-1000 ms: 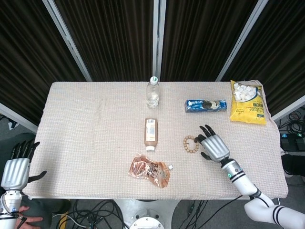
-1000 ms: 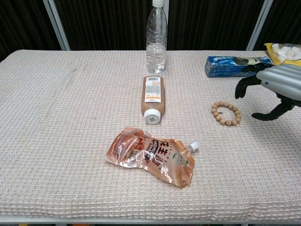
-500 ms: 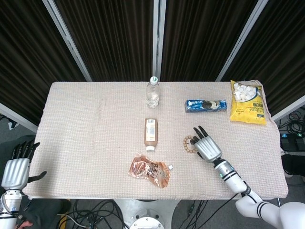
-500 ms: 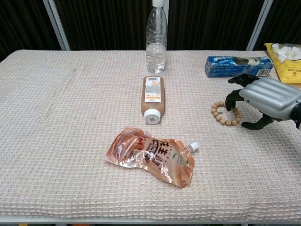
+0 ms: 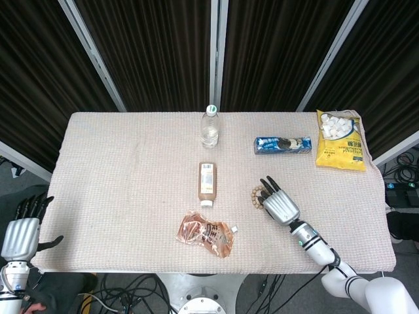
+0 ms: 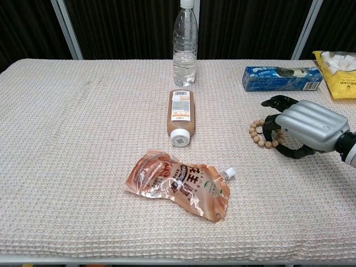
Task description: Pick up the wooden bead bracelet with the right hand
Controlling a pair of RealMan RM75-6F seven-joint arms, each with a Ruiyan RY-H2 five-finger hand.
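Since a second ago, the right hand (image 6: 305, 127) has slid leftward over the wooden bead bracelet (image 6: 258, 132) — its fingers (image 5: 267, 187) are now closing down through the loop, thumb curling beneath, nothing gripped yet. Bracelet is lying flat on the table (image 5: 131, 163), right of the brown bottle (image 5: 207, 180). Left hand (image 5: 19, 237) is hanging open off the table's left edge.
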